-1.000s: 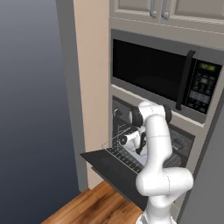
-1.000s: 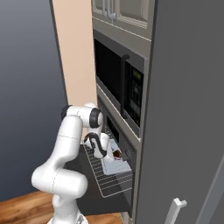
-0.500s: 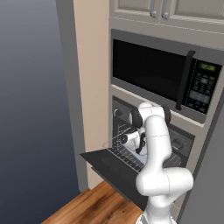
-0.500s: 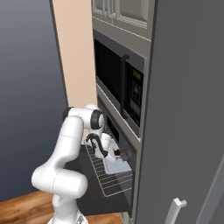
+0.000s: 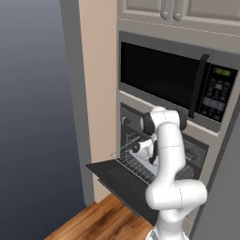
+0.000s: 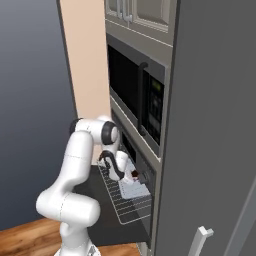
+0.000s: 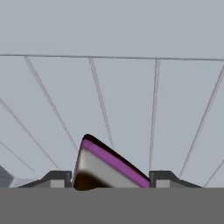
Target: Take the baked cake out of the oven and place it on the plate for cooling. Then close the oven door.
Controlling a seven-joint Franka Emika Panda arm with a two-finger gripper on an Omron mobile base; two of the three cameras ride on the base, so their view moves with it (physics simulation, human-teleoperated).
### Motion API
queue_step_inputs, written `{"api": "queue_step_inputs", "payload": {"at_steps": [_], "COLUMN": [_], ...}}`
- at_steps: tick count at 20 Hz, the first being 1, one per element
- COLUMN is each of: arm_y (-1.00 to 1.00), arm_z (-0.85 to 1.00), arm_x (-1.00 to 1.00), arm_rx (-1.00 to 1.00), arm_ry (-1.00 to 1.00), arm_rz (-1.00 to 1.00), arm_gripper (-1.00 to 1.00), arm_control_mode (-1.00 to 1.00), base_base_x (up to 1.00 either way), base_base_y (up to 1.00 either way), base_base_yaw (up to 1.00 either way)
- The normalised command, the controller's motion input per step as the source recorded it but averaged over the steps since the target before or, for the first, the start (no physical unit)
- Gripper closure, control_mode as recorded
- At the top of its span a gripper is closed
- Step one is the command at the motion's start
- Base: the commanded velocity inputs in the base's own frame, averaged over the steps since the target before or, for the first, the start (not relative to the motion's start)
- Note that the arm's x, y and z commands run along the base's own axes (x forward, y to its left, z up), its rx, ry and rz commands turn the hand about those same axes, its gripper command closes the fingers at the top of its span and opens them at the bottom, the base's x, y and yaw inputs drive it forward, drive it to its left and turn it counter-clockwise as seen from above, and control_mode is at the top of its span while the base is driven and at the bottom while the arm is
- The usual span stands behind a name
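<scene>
My arm reaches into the oven (image 5: pixel 187 154), which sits directly under the black microwave (image 5: pixel 178 82) in the tall cabinet. The oven door (image 5: pixel 117 180) is folded down flat and stands open in front of the oven. Above the door, a wire rack (image 6: pixel 131 200) is pulled out from the oven, and my pincer (image 7: pixel 110 179) is low over this rack. In the hand view, the cake (image 7: pixel 107 168) is a wedge with a pink top line and a dark edge, and it lies between my two fingertips (image 7: pixel 57 178). The tips stand close at both sides of the cake, but I cannot tell if they already press it. In the right base view, a white thing (image 6: pixel 132 189) lies on the rack just beside my pincer.
</scene>
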Motion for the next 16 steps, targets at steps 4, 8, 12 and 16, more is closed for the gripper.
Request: {"api": "queue_step_inputs", "payload": {"at_steps": [4, 8, 12, 16], "arm_y": [0.0, 0.04, 0.31, 0.59], "arm_z": [0.63, 0.76, 0.76, 0.78], "arm_x": [-0.76, -0.72, -0.71, -0.65], "arm_rx": [0.06, 0.08, 0.06, 0.03], "arm_ry": [-0.04, -0.01, 0.0, 0.0], "arm_rz": [0.06, 0.08, 0.1, 0.1], "arm_gripper": [1.0, 1.0, 1.0, 1.0], "arm_control_mode": [-1.0, -1.0, -1.0, -1.0], "base_base_x": [0.0, 0.0, 0.0, 0.0], "base_base_y": [0.0, 0.0, 0.0, 0.0], "base_base_yaw": [0.0, 0.0, 0.0, 0.0]}}
